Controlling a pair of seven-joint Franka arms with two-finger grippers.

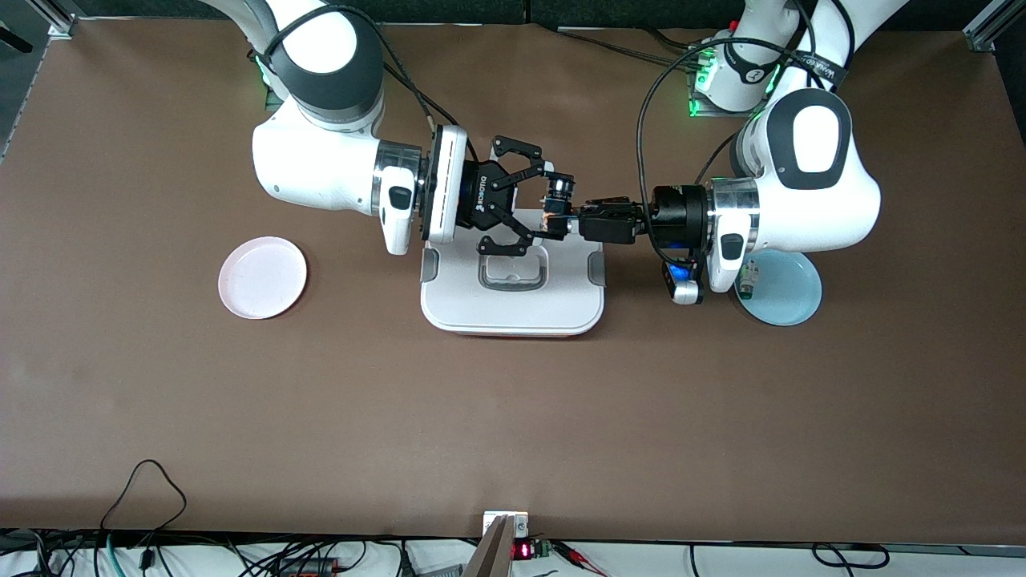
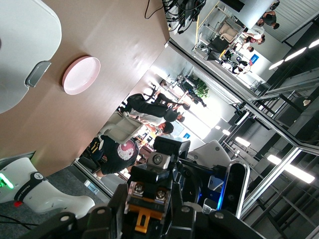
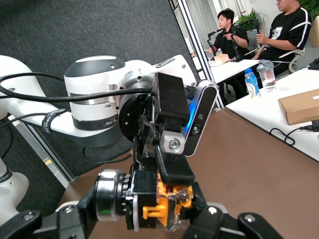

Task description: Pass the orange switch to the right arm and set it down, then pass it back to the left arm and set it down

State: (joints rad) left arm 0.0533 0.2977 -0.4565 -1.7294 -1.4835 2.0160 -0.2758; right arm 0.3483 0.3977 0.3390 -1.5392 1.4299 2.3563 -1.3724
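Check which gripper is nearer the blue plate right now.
Left. The left gripper hangs over the box edge toward the blue plate, shut on the orange switch. The right gripper is over the box too.

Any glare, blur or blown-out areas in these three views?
Front view: even overhead light, soft shadow under the box, table sharp. Left wrist view: lab windows blown out, background soft, the orange switch at the left end effector stays readable. Right wrist view: the switch is sharp up close, the people at the desks softer.
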